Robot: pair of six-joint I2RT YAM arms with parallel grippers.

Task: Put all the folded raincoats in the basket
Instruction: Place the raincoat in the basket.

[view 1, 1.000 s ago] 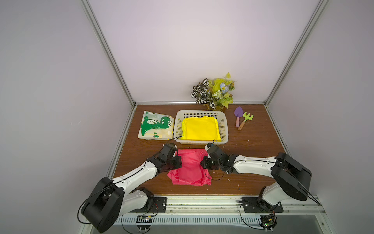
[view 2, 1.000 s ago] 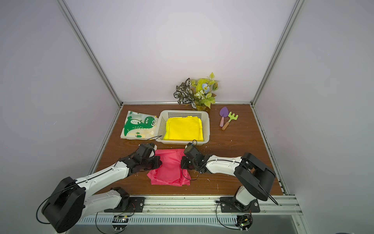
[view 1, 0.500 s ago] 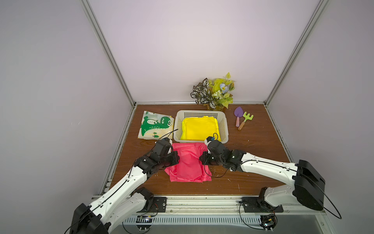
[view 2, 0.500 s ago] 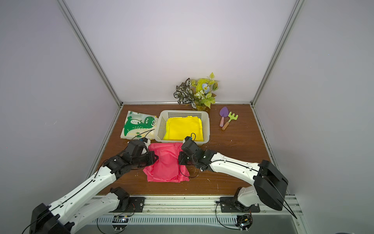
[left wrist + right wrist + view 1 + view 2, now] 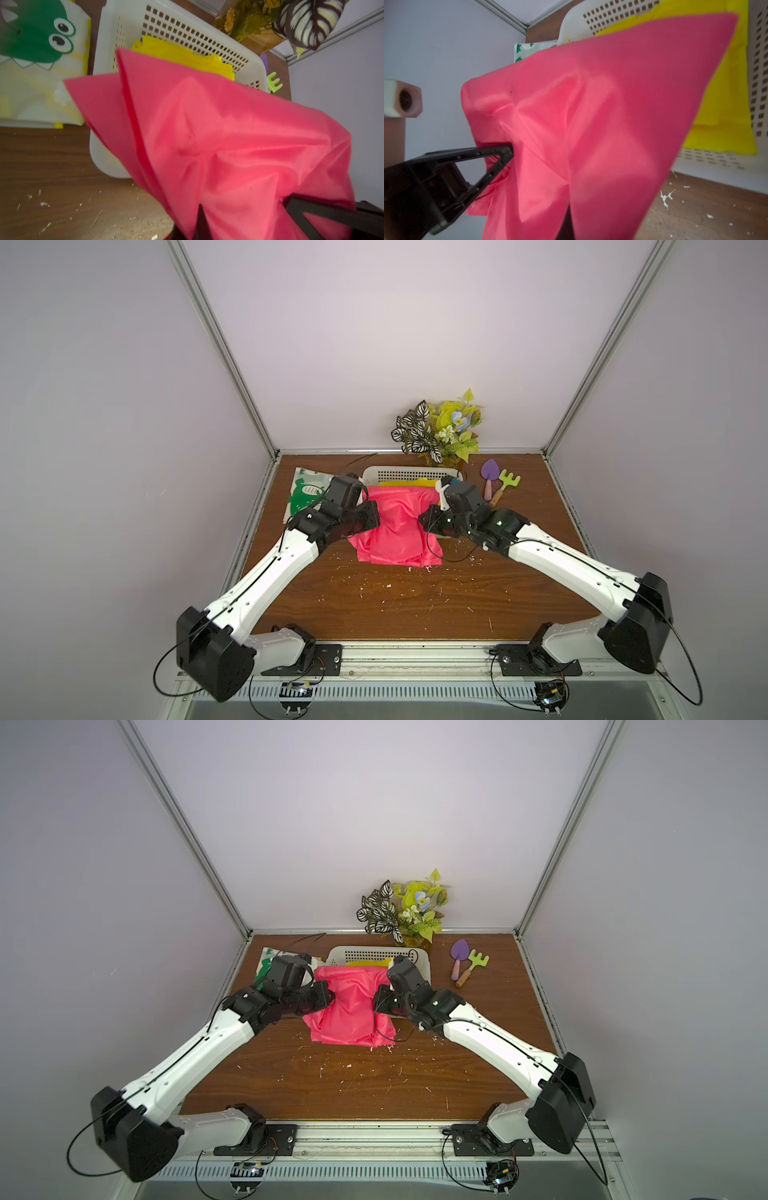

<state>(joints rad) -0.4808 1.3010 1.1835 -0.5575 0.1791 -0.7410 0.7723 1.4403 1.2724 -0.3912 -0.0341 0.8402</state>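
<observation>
The folded pink raincoat hangs between my two grippers, raised off the brown table. My left gripper is shut on its left edge and my right gripper on its right edge. Its far edge overlaps the near part of the off-white basket, and its lower part droops toward the table. The wrist views show the pink cloth bunched at a black finger. In the basket lies a yellow folded garment.
A folded dinosaur-print garment lies left of the basket. An artificial plant stands at the back wall. A purple toy shovel and a green rake lie right of the basket. White crumbs dot the table.
Both arms have lifted the raincoat off the table and carried it toward the basket. It lay flat before; now it hangs bunched, with its far edge over the basket.
</observation>
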